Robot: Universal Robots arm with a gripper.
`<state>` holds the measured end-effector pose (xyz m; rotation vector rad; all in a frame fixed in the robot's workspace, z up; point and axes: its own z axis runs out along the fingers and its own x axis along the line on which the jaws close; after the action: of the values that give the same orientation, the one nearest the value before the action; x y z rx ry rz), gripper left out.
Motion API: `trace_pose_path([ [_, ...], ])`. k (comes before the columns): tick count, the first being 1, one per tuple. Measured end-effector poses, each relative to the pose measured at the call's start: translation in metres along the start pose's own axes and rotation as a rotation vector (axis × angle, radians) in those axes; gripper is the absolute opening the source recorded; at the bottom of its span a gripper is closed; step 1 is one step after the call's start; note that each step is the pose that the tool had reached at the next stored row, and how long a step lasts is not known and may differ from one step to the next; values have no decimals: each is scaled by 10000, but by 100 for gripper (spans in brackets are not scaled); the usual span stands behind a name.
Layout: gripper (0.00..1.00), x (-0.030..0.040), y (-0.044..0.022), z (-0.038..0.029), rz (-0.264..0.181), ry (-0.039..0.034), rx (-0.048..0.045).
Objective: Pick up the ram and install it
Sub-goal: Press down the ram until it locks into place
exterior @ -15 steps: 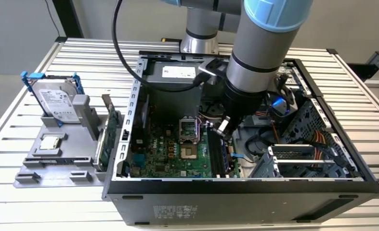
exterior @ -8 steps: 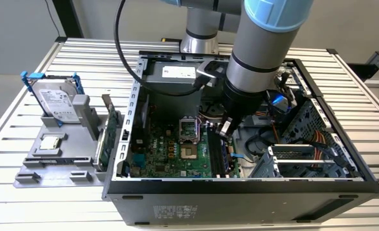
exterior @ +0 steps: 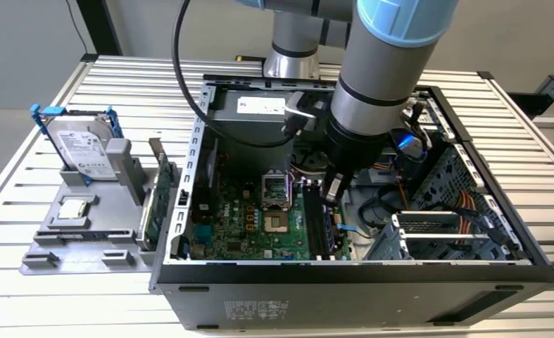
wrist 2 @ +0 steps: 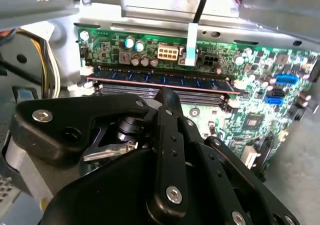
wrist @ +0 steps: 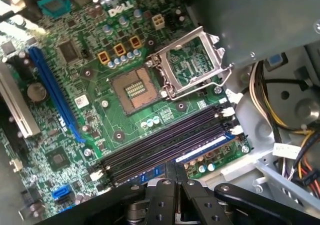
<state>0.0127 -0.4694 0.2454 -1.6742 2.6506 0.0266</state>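
The ram (wrist 2: pixel 160 80) is a long blue stick lying lengthwise in the memory slot closest to the motherboard's edge, between white latches. In the first wrist view the ram (wrist: pixel 200 152) shows as a blue strip beside the empty dark slots (wrist: pixel 165 144). My gripper (wrist 2: pixel 166 96) is shut, its black fingers pressed together with nothing between them, the tip at or just above the middle of the stick's top edge. In the exterior view the gripper (exterior: pixel 334 191) reaches down into the open computer case over the ram (exterior: pixel 330 227).
The open processor socket (wrist: pixel 134 89) with its raised metal frame (wrist: pixel 192 67) lies beside the slots. Cables (exterior: pixel 464 215) and a drive cage crowd the case's right side. Outside it, a grey fixture (exterior: pixel 79 243) holds a hard drive (exterior: pixel 82 151), a processor chip (exterior: pixel 74 209) and a green card (exterior: pixel 156 193).
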Motion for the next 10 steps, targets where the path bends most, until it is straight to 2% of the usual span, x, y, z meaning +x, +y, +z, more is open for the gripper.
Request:
trace_pose_path([
  [10,0,0,-1,0,-1687,3,9],
])
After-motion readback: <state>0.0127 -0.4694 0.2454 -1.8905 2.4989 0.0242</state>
